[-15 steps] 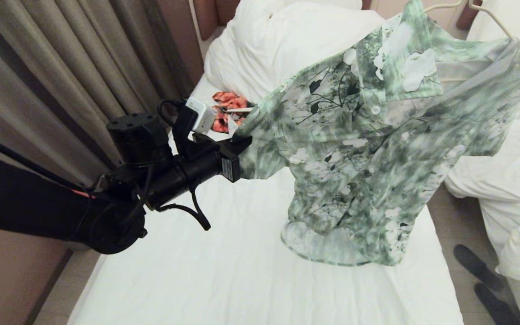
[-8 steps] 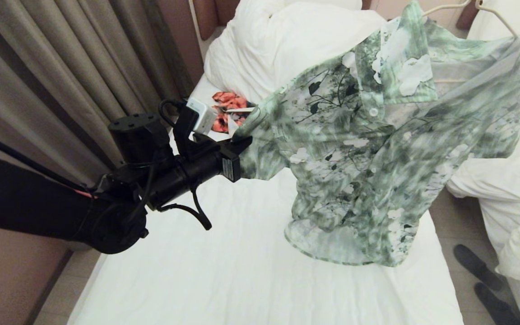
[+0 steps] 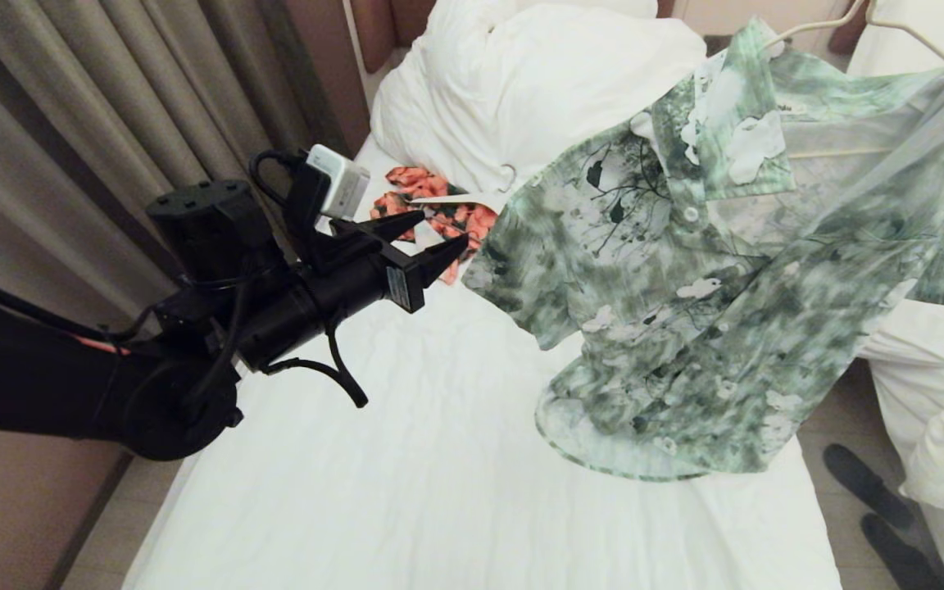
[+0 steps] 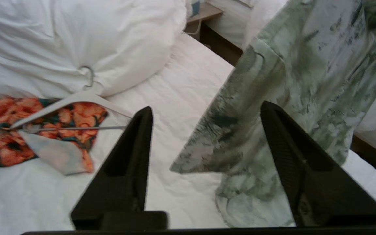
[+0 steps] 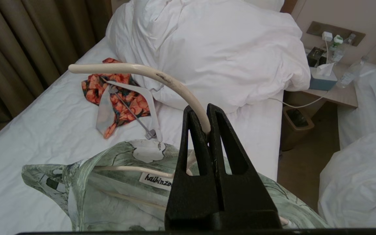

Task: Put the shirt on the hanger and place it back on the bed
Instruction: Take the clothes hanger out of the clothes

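While the shirt [image 3: 726, 279] hangs on the hanger [image 5: 148, 76] above the bed [image 3: 439, 492], I log the following, all placed against the bed.

Item, right gripper [image 5: 207, 120]: clamped tight on the hanger's curved hook, over the bed's right side; not in the head view. Shirt collar and label sit directly under its fingers.

Item, left gripper [image 3: 433, 236]: fingers spread apart, gripping nothing, over the bed's left half near the curtain [image 3: 111, 123]. The shirt's nearest sleeve edge hangs just beside the fingertips, apart from them.

Item, shirt: thin floppy cloth, green-and-white brushed print, white flowers, dark leaves, white buttons, short sleeves. Hem hangs over the sheet; I cannot tell whether it touches.

Item, hanger: slim cream rod, smooth, scuffed at the bend, triangular body inside the collar.

Item, bed: smooth white sheet, bunched duvet [image 3: 521, 90] at the head. An orange floral garment [image 3: 439, 215] on a thicker white hanger [image 4: 77, 99] lies just below the duvet.

Room: open sheet runs from the shirt's hem to the bed's foot. Curtain borders the left edge; a narrow floor strip with dark shoes [image 3: 873, 500] and a second rumpled bed [image 3: 939, 393] border the right.
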Available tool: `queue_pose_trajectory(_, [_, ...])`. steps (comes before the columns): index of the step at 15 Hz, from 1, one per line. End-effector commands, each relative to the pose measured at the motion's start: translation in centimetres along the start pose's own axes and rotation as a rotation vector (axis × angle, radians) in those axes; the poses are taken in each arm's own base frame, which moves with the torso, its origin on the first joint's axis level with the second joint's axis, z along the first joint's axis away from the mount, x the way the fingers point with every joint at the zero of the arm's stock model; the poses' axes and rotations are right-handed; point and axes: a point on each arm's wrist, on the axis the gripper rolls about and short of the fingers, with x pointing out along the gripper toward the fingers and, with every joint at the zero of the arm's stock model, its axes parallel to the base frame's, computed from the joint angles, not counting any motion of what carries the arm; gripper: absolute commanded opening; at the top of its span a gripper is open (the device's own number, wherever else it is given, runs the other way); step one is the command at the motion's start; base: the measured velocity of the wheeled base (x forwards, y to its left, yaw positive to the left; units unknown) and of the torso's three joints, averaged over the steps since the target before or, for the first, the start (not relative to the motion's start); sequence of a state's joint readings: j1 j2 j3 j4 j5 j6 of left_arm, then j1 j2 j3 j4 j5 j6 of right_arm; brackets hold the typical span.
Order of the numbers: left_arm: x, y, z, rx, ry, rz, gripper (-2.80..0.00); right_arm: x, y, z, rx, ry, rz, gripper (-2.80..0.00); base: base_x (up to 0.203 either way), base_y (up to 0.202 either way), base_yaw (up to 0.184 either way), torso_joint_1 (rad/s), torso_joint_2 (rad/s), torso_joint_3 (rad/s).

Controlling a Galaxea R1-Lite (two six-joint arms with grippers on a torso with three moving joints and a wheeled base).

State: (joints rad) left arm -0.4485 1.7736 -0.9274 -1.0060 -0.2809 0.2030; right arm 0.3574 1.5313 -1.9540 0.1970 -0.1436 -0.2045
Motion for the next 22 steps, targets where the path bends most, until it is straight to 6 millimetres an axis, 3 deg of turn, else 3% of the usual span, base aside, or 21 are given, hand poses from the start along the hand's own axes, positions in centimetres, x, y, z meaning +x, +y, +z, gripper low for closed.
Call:
queue_pose_trajectory(1, [-0.7,1.3,0.9,0.017,-0.027,0.041,0.0,0.2,0.1,-0.2,-0.002,0.008,0.002,-2.8,0.0,0.0,0.0,0.0,0.0,0.0])
queue_pose_trajectory(2, [-0.8,2.2,1.0,0.014,-0.033,0.064,0.0,0.3,0.1,-0.3,-0.003,0.012,0.003,-2.8,0.0,0.0,0.0,0.0,0.0,0.0])
queue_pose_trajectory(3, [-1.0,2.9,1.1,0.003,-0.039,0.076,-2.8,0.5,0.2,-0.5,-0.003,0.016,0.004,-2.8,0.0,0.0,0.0,0.0,0.0,0.0])
queue_pose_trajectory(6, [-1.4,5.5,1.9,-0.001,-0.068,0.146,-2.8,1.4,0.5,-1.1,-0.007,0.031,0.01,-2.8,0.0,0.0,0.0,0.0,0.0,0.0])
queue_pose_trajectory(8, [-2.4,8.6,2.1,-0.009,-0.077,0.219,-2.8,2.0,0.8,-1.6,-0.008,0.044,0.013,-2.8,0.0,0.0,0.0,0.0,0.0,0.0])
queue_pose_trajectory(13, [-3.9,14.9,-0.3,-0.077,-0.053,0.259,-2.8,2.9,1.2,-2.2,-0.01,0.063,0.024,-2.8,0.0,0.0,0.0,0.0,0.0,0.0])
queue_pose_trajectory(22, [-3.7,15.1,-0.2,-0.081,-0.066,0.262,-2.8,3.7,2.0,-0.1,0.004,-0.172,0.014,-2.8,0.0,0.0,0.0,0.0,0.0,0.0])
